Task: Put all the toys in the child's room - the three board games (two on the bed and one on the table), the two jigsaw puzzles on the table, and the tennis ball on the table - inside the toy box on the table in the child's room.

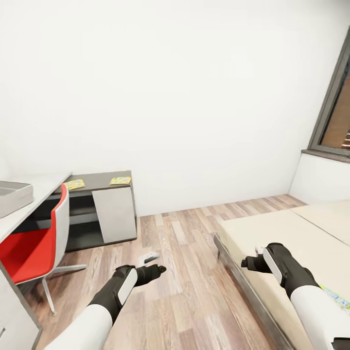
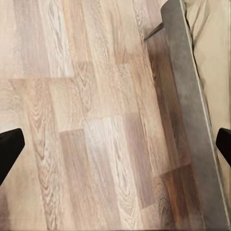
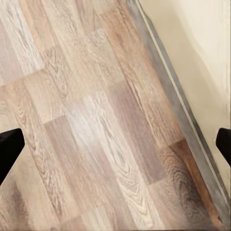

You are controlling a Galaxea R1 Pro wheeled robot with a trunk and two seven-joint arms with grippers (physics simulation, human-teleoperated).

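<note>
fingers (image 2: 9,149) spread on both grippers (empty), above floor (image 1: 184,272) beside bed (image 1: 291,238).

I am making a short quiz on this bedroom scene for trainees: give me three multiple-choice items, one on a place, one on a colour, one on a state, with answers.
1. Where do the two puzzle squares lie?
A. on the low dark section of the desk
B. on the bed
C. on the chair

2. What colour is the chair seat?
A. blue
B. red
C. green

3. How do both grippers stand?
A. shut on a ball
B. shut on a game box
C. open and empty

Answers:
1 A: both puzzle squares rest on the low dark section of the desk.
2 B: the chair has a red seat.
3 C: the left gripper and right gripper show fingertips far apart over the floor, nothing between them.
</note>
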